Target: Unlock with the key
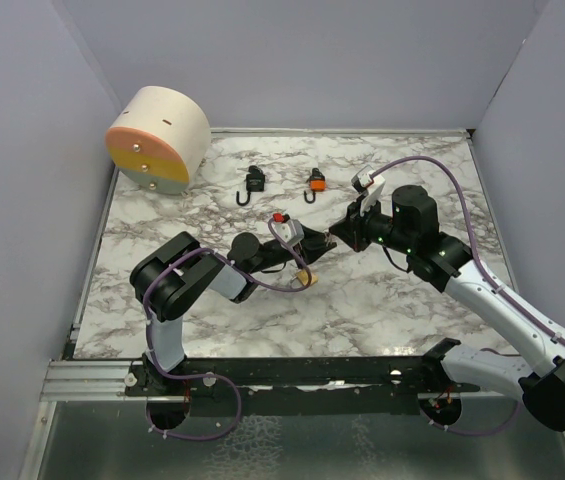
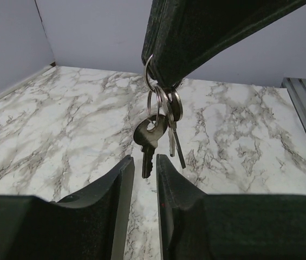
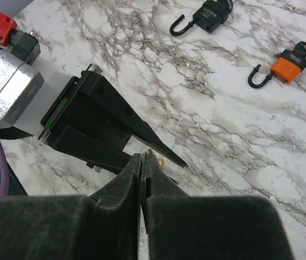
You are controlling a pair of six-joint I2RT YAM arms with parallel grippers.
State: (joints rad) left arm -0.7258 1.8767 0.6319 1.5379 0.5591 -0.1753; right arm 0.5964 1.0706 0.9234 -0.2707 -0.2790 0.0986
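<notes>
Surface [image 1: 392, 310]: marbled, walled in grey; free room lies toward the front edge.
Left end effector [image 2: 143, 162]: narrowly parted, nothing gripped; one blade of the keys [image 2: 151, 135] hangs between its fingers [image 2: 117, 184], judged ready for hand-over.
Right end effector [image 3: 143, 158]: closed on the key ring [image 2: 147, 67], so the bunch is held dangling.
Padlocks: black padlock [image 3: 211, 15] and orange padlock [image 3: 285, 67], laid farther back, unobstructed.
</notes>
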